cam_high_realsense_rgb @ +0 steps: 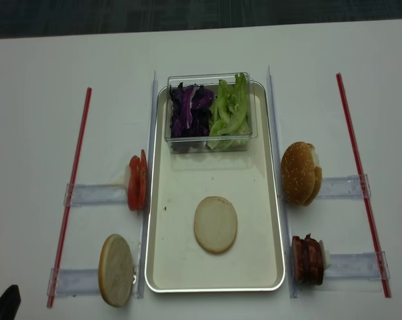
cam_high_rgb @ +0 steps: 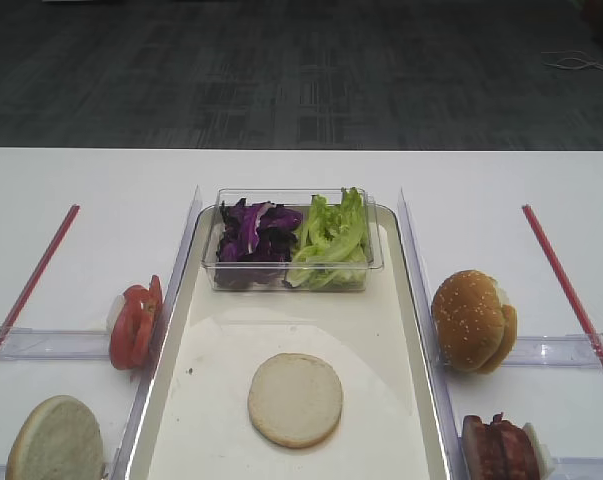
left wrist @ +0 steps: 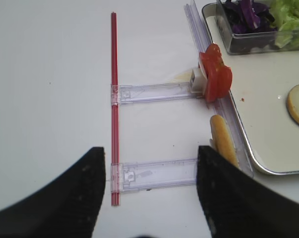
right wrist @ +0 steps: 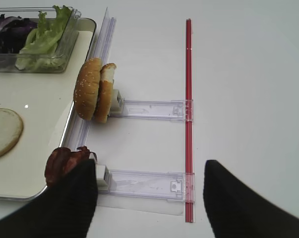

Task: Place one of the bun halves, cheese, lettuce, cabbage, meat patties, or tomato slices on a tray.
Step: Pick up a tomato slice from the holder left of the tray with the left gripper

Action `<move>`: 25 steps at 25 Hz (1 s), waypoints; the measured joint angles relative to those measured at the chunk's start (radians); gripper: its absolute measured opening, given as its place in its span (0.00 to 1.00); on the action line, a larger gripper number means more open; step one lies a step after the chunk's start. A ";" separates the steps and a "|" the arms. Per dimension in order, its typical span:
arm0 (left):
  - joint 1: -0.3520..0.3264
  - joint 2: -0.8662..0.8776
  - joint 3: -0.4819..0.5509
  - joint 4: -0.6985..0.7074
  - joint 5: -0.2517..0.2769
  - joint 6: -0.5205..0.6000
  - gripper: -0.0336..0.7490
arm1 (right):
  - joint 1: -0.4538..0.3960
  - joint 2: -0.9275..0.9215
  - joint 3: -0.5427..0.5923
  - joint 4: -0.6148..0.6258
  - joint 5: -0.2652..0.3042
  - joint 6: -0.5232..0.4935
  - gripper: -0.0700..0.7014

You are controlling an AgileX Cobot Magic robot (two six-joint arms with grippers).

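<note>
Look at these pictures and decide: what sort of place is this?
Probably a lab test bench staged as a burger station: a tray on a white table, clear holders standing bun halves and tomato slices upright, red guide strips.

White table (cam_high_rgb: 91,180) fills the lower view, matte, evenly lit, only soft shadows. Beyond the table's far edge: dark grey carpet floor (cam_high_rgb: 281,70) with a faint squared tile pattern. On the carpet, toward the far right corner from the table, a thin pale cable (cam_high_rgb: 579,62) lies loose.
</note>
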 joint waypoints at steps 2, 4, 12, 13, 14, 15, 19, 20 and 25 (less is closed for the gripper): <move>0.000 0.000 0.000 0.000 0.000 0.000 0.58 | 0.000 0.000 0.000 0.000 0.000 0.000 0.70; 0.000 0.000 0.000 0.000 0.000 0.000 0.58 | 0.000 0.000 0.000 0.000 0.000 0.000 0.70; 0.000 0.000 0.000 0.000 0.000 0.000 0.58 | 0.000 0.000 0.000 0.000 0.000 0.000 0.70; 0.000 0.000 0.000 0.000 0.000 0.000 0.58 | 0.000 0.000 0.000 0.000 0.000 0.000 0.70; 0.000 0.000 0.000 0.000 0.000 0.000 0.58 | 0.000 0.000 0.000 0.000 0.000 0.000 0.70; 0.000 0.000 0.000 0.000 0.000 0.000 0.58 | 0.000 0.000 0.000 0.000 0.000 0.000 0.70; 0.000 0.000 0.000 0.000 0.000 0.000 0.58 | 0.000 0.000 0.000 0.000 0.000 0.000 0.70; 0.000 0.000 0.000 0.000 0.000 0.000 0.58 | 0.000 0.000 0.000 0.000 0.000 0.000 0.70; 0.000 0.000 0.000 0.000 0.000 0.000 0.58 | 0.000 0.000 0.000 0.000 0.000 0.000 0.70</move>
